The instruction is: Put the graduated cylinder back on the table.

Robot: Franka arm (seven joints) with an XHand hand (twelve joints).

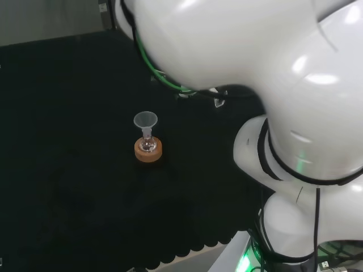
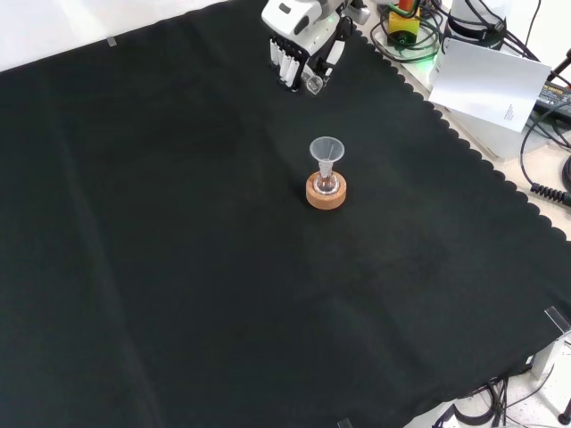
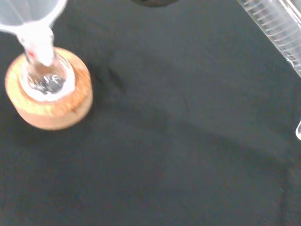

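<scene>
At about 12 o'clock of the cork stand (image 2: 326, 192) in the front view, the hand (image 2: 299, 45) grips the graduated cylinder (image 3: 277, 28), a light, slippery, fragile tube best held mid-barrel.

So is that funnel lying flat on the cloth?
No. In the front view the funnel stands upright in a small flask seated in a cork ring.

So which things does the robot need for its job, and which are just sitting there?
Needed:
- hand
- graduated cylinder, held up off the cloth
- black cloth, where it goes

Just sitting there:
- funnel
- flask
- cork ring
</scene>
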